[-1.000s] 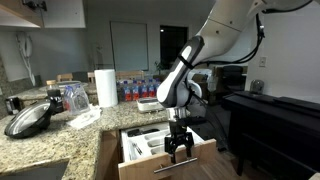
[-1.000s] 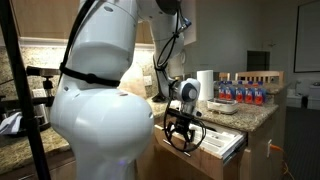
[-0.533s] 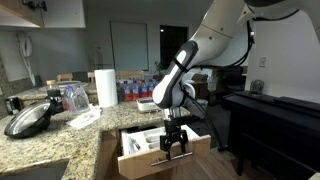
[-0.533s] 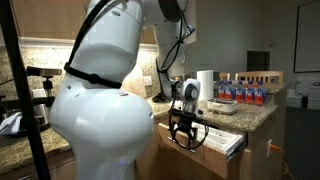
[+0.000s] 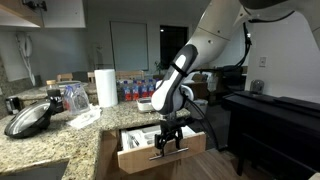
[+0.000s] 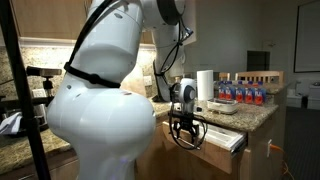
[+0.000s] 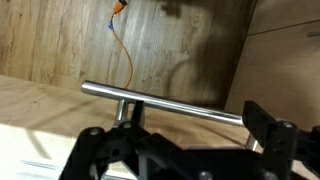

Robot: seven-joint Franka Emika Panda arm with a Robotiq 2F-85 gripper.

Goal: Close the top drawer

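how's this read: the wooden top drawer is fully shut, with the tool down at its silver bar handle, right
Not quite. The shallow light-brown wooden top drawer is partly open, not fully shut: an exterior view shows its white divided interior exposed behind the front. The rest holds: the tool is down at the horizontal silver bar handle, as the wrist view shows.

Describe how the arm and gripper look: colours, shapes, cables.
The arm is glossy white, built of rounded, bulbous segments with dark bands at the joints. A black cable loops along it. The gripper is black, with two blocky fingers seen in the wrist view.
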